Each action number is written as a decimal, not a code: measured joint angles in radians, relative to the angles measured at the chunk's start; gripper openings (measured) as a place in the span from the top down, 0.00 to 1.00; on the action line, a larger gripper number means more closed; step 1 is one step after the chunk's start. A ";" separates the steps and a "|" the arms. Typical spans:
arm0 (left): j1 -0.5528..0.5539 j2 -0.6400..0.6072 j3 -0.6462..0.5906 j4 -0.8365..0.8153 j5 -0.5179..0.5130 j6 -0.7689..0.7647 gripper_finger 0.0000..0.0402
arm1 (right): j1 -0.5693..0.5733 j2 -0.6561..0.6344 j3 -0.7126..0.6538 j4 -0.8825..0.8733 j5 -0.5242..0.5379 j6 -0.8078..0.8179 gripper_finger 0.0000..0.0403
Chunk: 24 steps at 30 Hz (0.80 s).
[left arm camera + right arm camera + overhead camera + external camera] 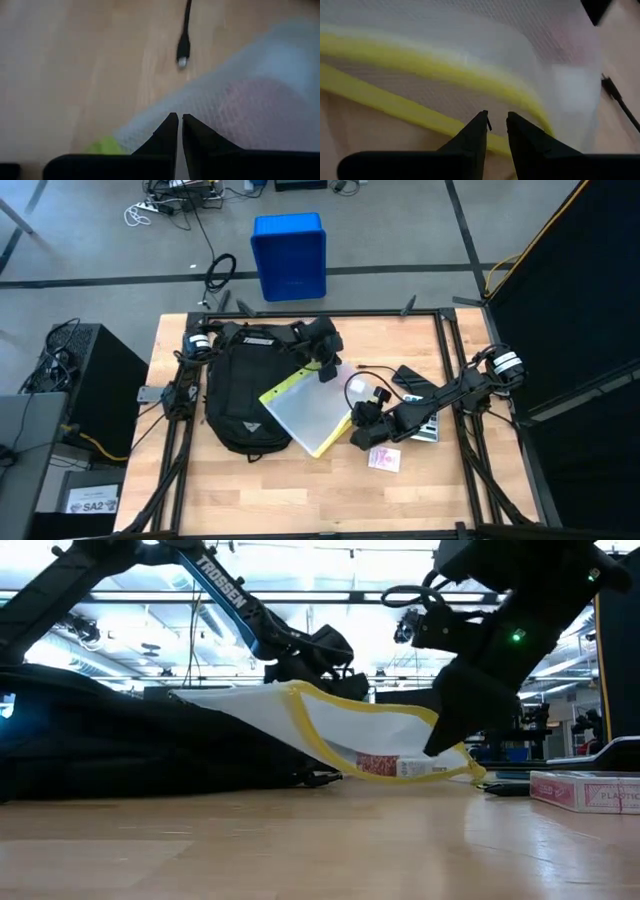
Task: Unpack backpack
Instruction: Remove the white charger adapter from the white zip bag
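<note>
The black backpack (243,395) lies flat on the left half of the table. A white mesh pouch with yellow trim (308,412) leans out of it; its left part rests on the backpack and its right end slopes down toward the table (400,768). My left gripper (325,372) is shut and hovers at the pouch's far edge (210,100). My right gripper (358,423) is slightly open at the pouch's yellow edge at its near right corner. My left gripper has its shut fingertips (172,122) right over the pouch's mesh; I cannot tell whether they touch it. My right gripper has its two fingers slightly apart at the pouch's yellow-trimmed edge (495,137), near the right corner. The fingers slant down from the table's right side. That end sits low, just above the table.
A pink box (383,458) lies near my right gripper. A black cable (385,375), a white round thing (358,388) and dark flat items (415,383) lie to the pouch's right. A blue bin (289,255) stands on the floor beyond the far edge.
</note>
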 joint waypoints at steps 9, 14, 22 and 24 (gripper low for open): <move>-0.073 -0.008 0.002 -0.140 0.068 -0.017 1.00 | -0.016 0.000 0.000 -0.127 0.026 0.082 0.87; -0.135 -0.008 0.001 -0.201 0.066 -0.024 1.00 | -0.012 0.000 0.000 -0.123 0.024 0.081 0.87; -0.270 -0.015 0.000 -0.206 -0.038 -0.065 1.00 | 0.074 0.000 0.000 -0.065 -0.028 0.046 0.87; -0.302 -0.022 0.000 -0.206 -0.111 -0.065 1.00 | 0.108 0.000 0.000 -0.016 -0.032 0.030 0.87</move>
